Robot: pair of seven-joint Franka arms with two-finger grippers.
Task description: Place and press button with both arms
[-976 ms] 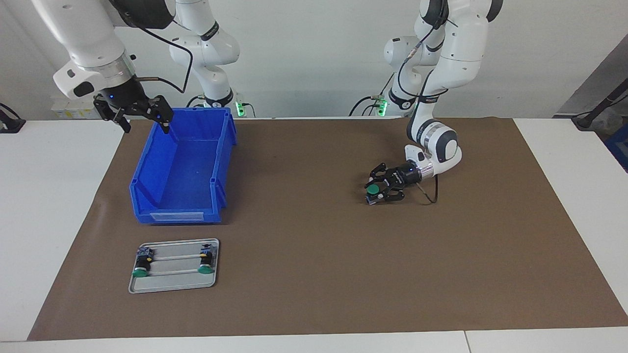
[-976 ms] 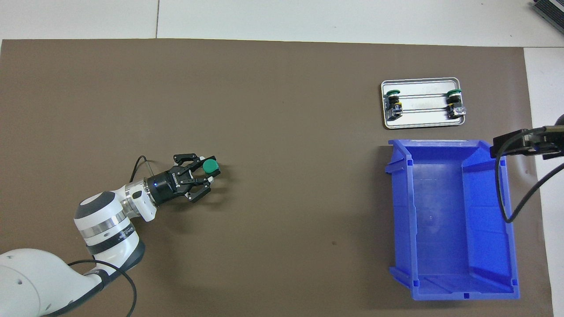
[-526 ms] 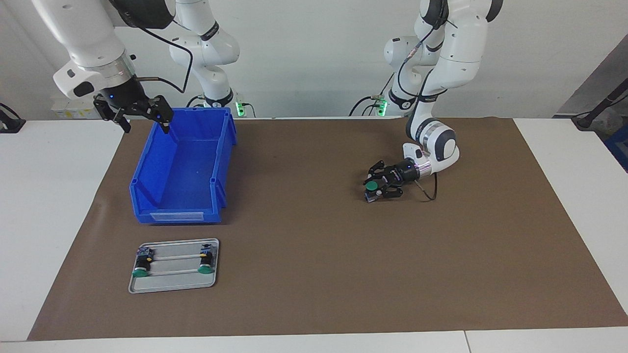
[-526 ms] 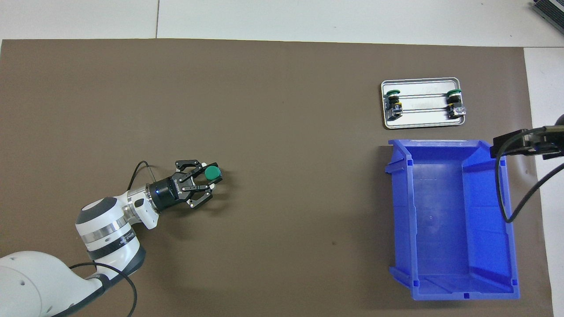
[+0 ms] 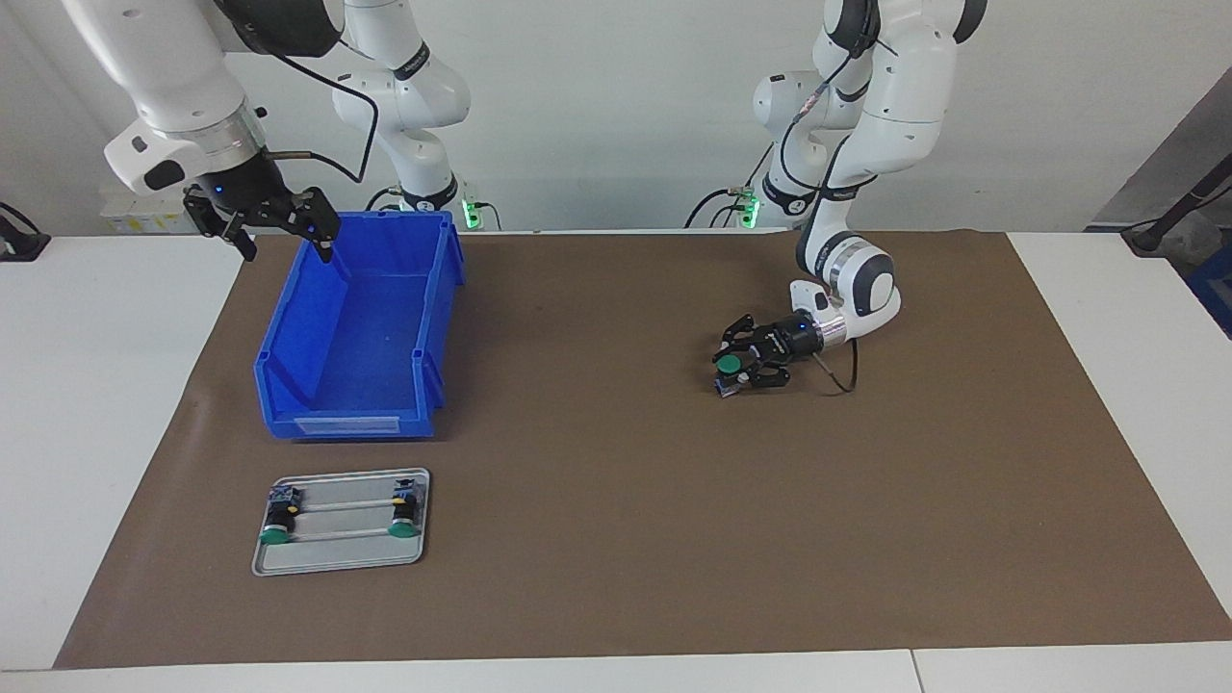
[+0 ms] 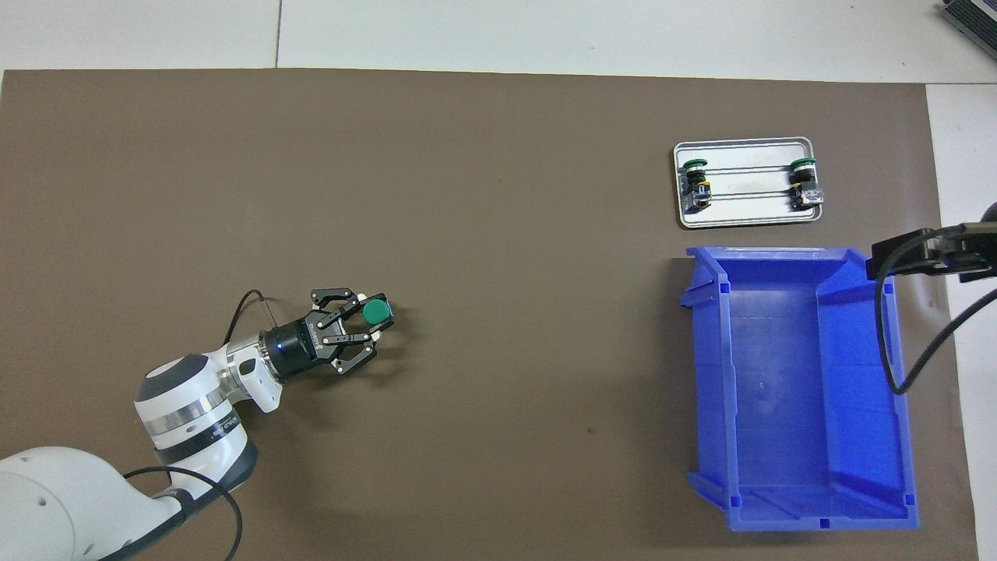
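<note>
**Setting the button down, press to come**

My left claw (image 5: 739,371) sits low over the brown mat (image 5: 616,539) toward the left arm's end of the worktop, partly closed around the button (image 5: 732,366), green cap up, its base at or just above the mat. I judge this the placing step: the button needs to stand upright and steady before I let go. My right claw (image 5: 279,226) waits with jaws wide, holding nothing, over the blue bin (image 5: 358,385)'s rim. Pressing the cap comes next, I judge. Two more buttons lie in the metal tray (image 5: 337,558).
</note>
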